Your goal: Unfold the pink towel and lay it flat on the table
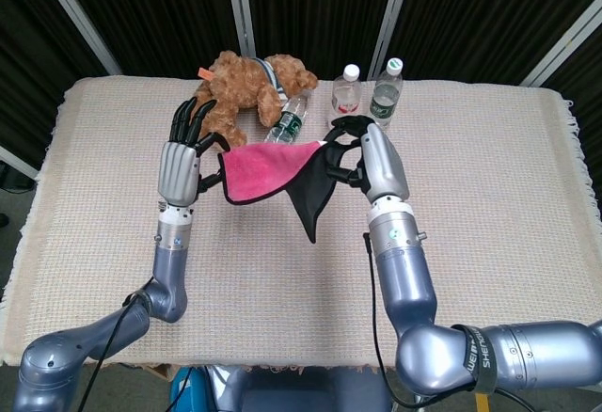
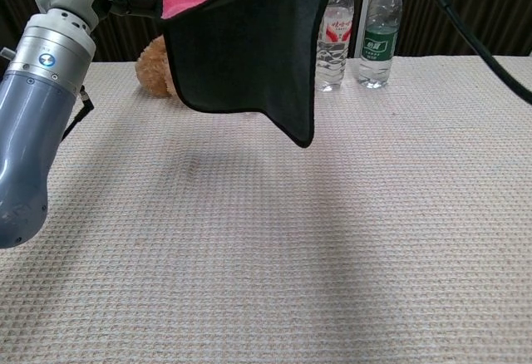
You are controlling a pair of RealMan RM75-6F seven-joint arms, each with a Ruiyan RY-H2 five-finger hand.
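Bench under a cream waffle-weave cloth, wide and bare toward its near edge; good landing ground for the spread. Pink fleece towel with black backing held up in the air above the middle of the bench, stretched between both hands, pink face up in the head view, black underside toward the chest camera, one black corner drooping down at the right-hand side without touching the cloth. Left hand pinching the towel's left edge between thumb and a finger, other fingers spread upward. Right hand closed around the towel's right edge, fingers curled into the fabric.

Judged step: drawing the towel taut before lowering. Advice for doing it well:
- Keep both pinches firm and move the hands apart only until the sag between them goes; pull harder and an edge may slip free.
- Carry the towel toward the near edge, away from the brown teddy bear and the lying clear plastic bottle with green label close behind it, near the far edge.
- Also mind the two upright clear water bottles just behind the right hand; a backward swing could topple them.
- Lower the drooping black corner first, then drag gently so the rest rolls down flat rather than bunching.
- Release only once the whole sheet rests on the cloth.

Which face should end uppermost: cannot tell from the task wording.
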